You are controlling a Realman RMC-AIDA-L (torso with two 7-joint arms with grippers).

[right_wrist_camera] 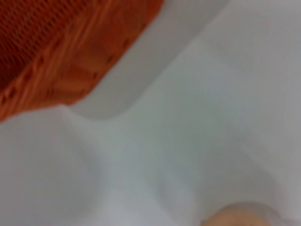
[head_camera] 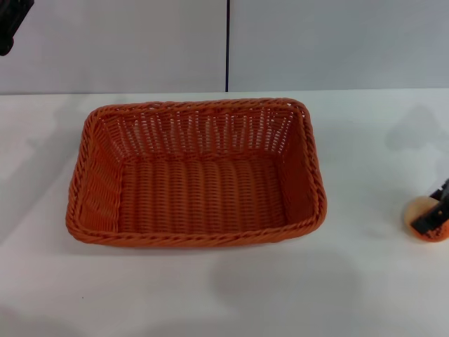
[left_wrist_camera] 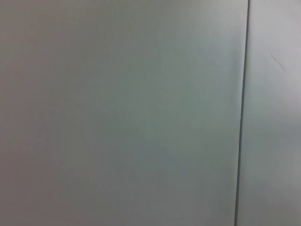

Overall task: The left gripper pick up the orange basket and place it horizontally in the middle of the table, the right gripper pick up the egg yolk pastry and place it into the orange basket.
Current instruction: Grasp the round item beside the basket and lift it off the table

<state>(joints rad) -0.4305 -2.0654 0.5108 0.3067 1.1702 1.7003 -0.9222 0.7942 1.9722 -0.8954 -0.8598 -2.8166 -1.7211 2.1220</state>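
The orange basket [head_camera: 196, 175] lies lengthwise across the middle of the white table [head_camera: 210, 295], upright and empty. The egg yolk pastry [head_camera: 421, 210] sits on the table at the far right edge of the head view. My right gripper [head_camera: 436, 213] is down at the pastry, and a black part of it crosses the bun's right side. In the right wrist view a corner of the basket [right_wrist_camera: 56, 56] shows, and a sliver of the pastry [right_wrist_camera: 240, 217] shows at the picture's border. My left gripper [head_camera: 12, 24] is raised at the far left, away from the basket.
A grey wall [head_camera: 140, 42] with a dark vertical seam [head_camera: 227, 45] stands behind the table. The left wrist view shows only this wall [left_wrist_camera: 117, 113] and seam [left_wrist_camera: 242, 113]. Bare tabletop lies between the basket and the pastry.
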